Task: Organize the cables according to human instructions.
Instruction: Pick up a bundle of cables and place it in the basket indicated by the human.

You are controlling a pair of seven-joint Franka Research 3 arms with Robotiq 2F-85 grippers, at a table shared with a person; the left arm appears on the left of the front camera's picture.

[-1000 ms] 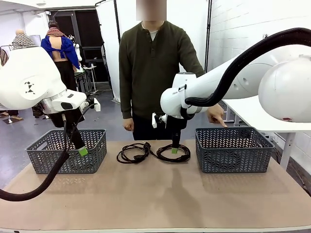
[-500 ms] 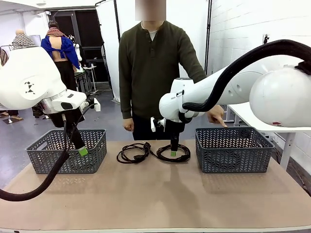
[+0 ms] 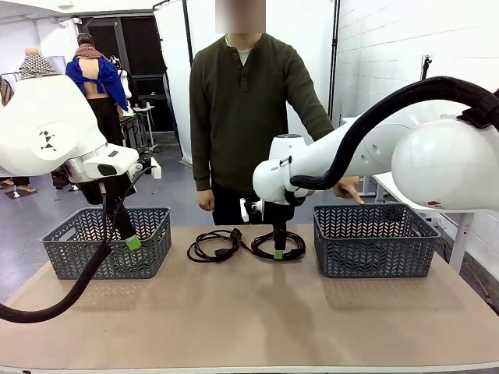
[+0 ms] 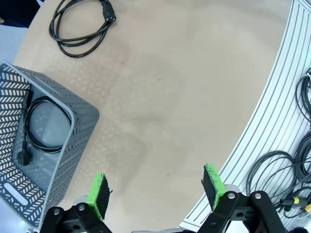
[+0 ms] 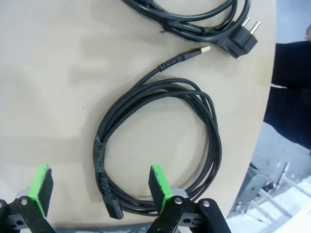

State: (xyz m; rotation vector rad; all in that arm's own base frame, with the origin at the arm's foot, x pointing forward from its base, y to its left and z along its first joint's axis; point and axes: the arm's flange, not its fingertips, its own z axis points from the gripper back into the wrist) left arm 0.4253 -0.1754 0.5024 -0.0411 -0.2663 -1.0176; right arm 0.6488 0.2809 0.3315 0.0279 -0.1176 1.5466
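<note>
Two coiled black cables lie at the table's far middle, one on the left [image 3: 209, 248] and one on the right [image 3: 295, 251]. My right gripper [image 3: 278, 248] hangs open just above the right coil. In the right wrist view that coil [image 5: 214, 141] fills the middle, and its left strand runs between my open right gripper's [image 5: 99, 187] green pads. The other cable's plug [image 5: 238, 41] shows above it. My left gripper [image 3: 129, 238] stands open in front of the left basket [image 3: 78, 249], holding nothing. In the left wrist view another cable [image 4: 26, 121] lies inside that basket [image 4: 80, 114].
A second grey basket [image 3: 373, 240] stands at the right, and the person's hand [image 3: 348, 189] points down at it. The person stands behind the table's far edge. The near half of the brown table [image 3: 249, 319] is bare. Loose cords hang beyond the table rim [image 4: 272, 121].
My right gripper has come down, closer over the right coil. The left arm has not moved. The person's hand still points at the right basket.
</note>
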